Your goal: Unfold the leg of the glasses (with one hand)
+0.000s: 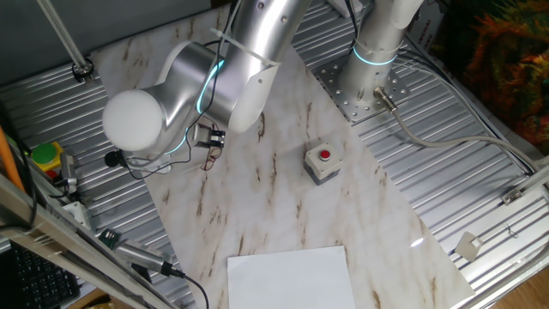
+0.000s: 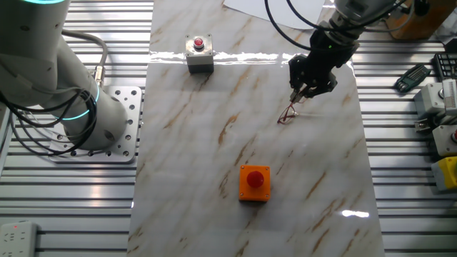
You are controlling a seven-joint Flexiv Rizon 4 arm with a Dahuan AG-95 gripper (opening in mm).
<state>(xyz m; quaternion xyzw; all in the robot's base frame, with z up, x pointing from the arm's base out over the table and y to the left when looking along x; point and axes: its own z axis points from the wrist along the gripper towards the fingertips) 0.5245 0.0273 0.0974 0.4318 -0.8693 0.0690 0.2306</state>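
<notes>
**Jaws holding the glasses, grip point unclear**

Jaws could not be read, operator: in one fixed view your arm's (image 1: 232, 60) elbow hid most of the gripper (image 1: 208, 137), with the glasses (image 1: 207, 153) showing below it, above the marble table (image 1: 283, 215).

From the other fixed view, you had the gripper (image 2: 305, 91) pointing down, fingertips holding the glasses (image 2: 288, 113); whether it pinched the leg could not be told.

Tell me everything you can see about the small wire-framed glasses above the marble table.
The small glasses with a thin reddish-brown wire frame hang above the marble-patterned tabletop, from the black two-finger gripper. The fingertips hold one end. Lenses look clear. In one fixed view they show mostly clear of the arm.
</notes>
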